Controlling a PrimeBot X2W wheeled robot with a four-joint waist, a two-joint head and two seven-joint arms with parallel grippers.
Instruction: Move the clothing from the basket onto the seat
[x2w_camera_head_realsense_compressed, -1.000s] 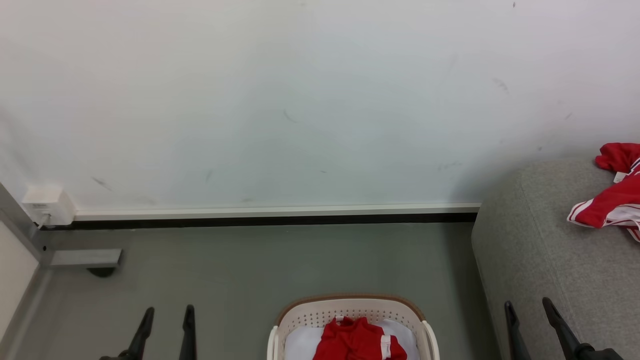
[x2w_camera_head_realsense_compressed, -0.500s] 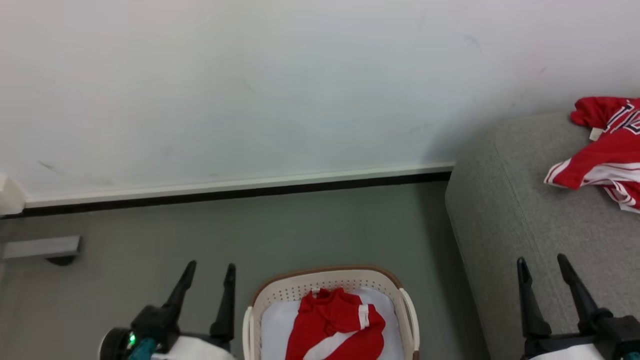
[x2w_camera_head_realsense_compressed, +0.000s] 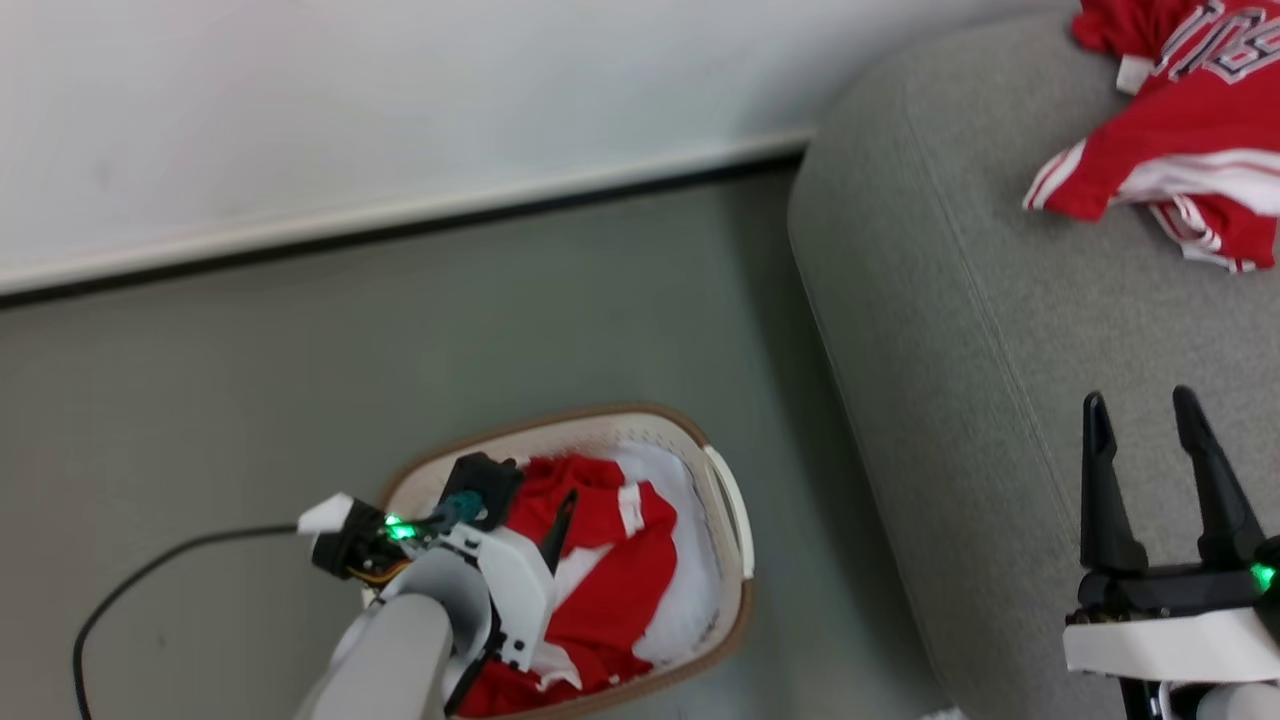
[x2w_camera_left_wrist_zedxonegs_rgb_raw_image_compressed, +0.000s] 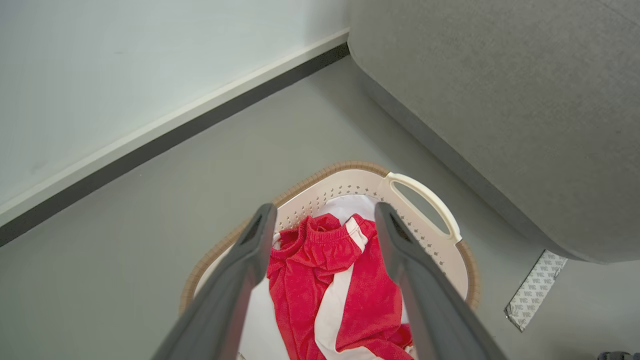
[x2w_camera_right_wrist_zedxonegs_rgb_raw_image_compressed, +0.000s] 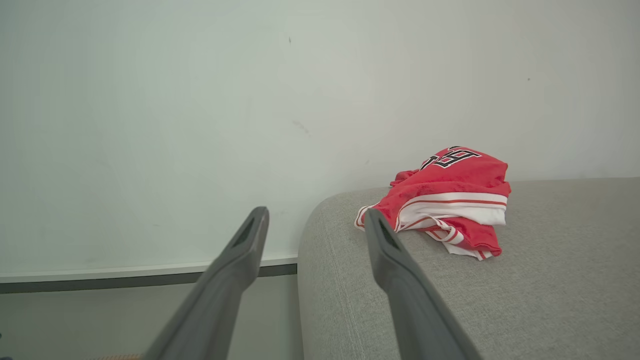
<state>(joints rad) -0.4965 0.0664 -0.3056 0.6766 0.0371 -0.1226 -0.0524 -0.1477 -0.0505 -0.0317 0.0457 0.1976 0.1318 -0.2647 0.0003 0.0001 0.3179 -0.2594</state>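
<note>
Grey floor (x2w_camera_head_realsense_compressed: 300, 350) beneath a pale wall (x2w_camera_head_realsense_compressed: 300, 100) — left hand (x2w_camera_left_wrist_zedxonegs_rgb_raw_image_compressed: 325, 207) open above red clothing (x2w_camera_head_realsense_compressed: 610, 590) in the basket (x2w_camera_head_realsense_compressed: 730, 510), right hand (x2w_camera_head_realsense_compressed: 1140, 400) open over the seat (x2w_camera_head_realsense_compressed: 1000, 350) — jersey (x2w_camera_head_realsense_compressed: 1170, 120) lying there.

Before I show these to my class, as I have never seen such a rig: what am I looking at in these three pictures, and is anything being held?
It is a wheeled robot with two arms, each ending in two long dark fingers. One picture comes from a camera on its head, looking down. The other two come from cameras on its wrists, looking along the fingers. The left jaws hang open above a basket on the floor. Red clothes lie in it on a white cloth. The right jaws, also open, are by a grey seat, where a red jersey lies. Nothing is held.
</note>
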